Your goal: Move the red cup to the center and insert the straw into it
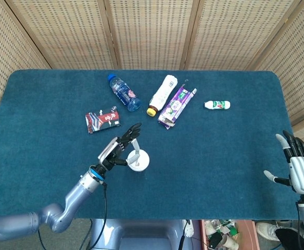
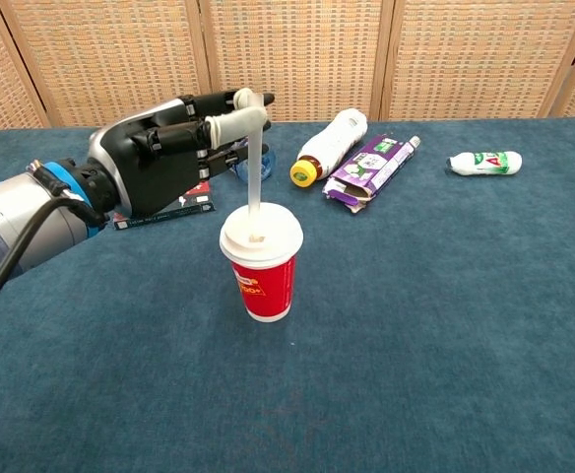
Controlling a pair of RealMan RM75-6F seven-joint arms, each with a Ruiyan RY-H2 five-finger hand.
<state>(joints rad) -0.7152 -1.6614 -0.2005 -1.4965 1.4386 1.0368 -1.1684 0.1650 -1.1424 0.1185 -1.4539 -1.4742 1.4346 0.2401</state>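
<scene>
The red cup [image 2: 264, 286] with a white lid [image 1: 139, 160] stands upright near the table's front middle. A white straw [image 2: 255, 177] rises straight from the hole in the lid, its lower end inside the cup. My left hand [image 2: 164, 163] reaches in from the left and pinches the straw's top end between thumb and fingers; the other fingers are stretched out. In the head view that hand [image 1: 118, 151] sits just left of the cup, with the straw [image 1: 134, 151] beside its fingers. My right hand [image 1: 300, 169] hangs open at the table's right front corner, holding nothing.
Behind the cup lie a red-black packet [image 1: 103, 121], a blue-capped water bottle [image 1: 124, 92], a white bottle with a yellow cap [image 1: 161, 95], a purple carton [image 1: 176, 105] and a small white bottle [image 1: 217, 104]. Blue cloth [image 1: 219, 156] covers the table.
</scene>
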